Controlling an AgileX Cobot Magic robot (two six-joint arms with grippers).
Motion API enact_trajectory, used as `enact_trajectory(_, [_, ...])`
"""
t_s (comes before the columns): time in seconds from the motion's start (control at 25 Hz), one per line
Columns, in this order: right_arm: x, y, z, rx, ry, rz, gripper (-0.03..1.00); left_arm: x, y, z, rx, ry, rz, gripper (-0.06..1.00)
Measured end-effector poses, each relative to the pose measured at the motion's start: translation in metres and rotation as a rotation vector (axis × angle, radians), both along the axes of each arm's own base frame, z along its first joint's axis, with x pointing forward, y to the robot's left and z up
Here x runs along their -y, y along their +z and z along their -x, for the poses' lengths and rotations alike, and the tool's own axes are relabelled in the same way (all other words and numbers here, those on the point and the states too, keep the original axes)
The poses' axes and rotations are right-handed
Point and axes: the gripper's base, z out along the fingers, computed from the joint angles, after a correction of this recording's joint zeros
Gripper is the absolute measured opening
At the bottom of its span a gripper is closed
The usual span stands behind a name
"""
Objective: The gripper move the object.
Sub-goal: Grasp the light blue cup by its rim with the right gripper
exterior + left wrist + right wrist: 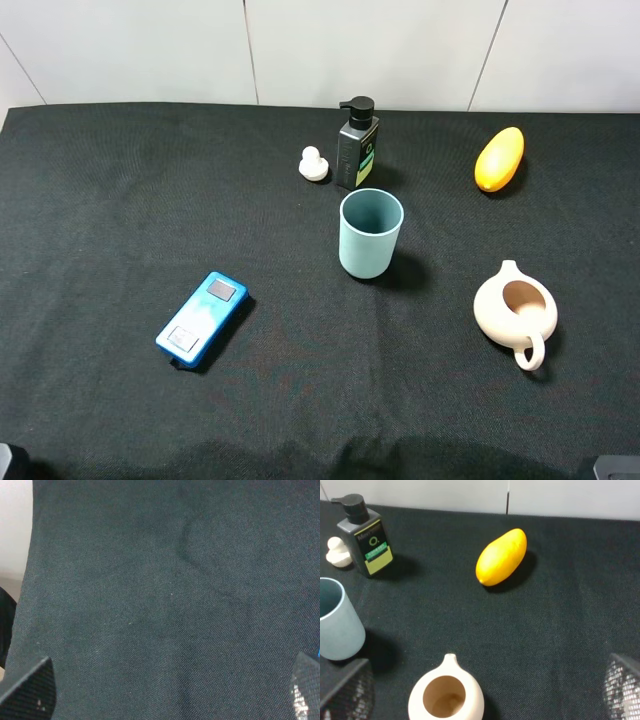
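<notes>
Right wrist view: my right pincer (485, 687), wide open, empty, is nearer the upright cup (337, 622), toward the table's (560, 630) middle.

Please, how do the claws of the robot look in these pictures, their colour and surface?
Only the tips show. The left claw has two black wedge-shaped fingers with a fine mesh-like texture. The right claw looks the same, its fingers dark grey with a woven grid. No cables or markings are visible.
</notes>
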Motion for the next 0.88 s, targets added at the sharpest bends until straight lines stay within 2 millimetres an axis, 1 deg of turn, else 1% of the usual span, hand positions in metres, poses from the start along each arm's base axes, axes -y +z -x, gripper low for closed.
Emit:
enact_trajectory(0.16, [-0.003,0.017,-0.021,-0.073,0.023,0.009,0.69,0.0,0.0,0.0,0.0,0.0,0.0,0.99])
enact_trajectory(0.32, [-0.008,0.028,-0.045,-0.151,0.075,0.02,0.69,0.0,0.0,0.0,0.0,0.0,0.0,0.99])
enact_trajectory(0.68, [-0.015,0.038,-0.096,-0.378,0.156,0.071,0.69,0.0,0.0,0.0,0.0,0.0,0.0,0.99])
enact_trajectory(0.88, [-0.017,0.047,-0.12,-0.431,0.181,0.083,0.69,0.0,0.0,0.0,0.0,0.0,0.0,0.99])
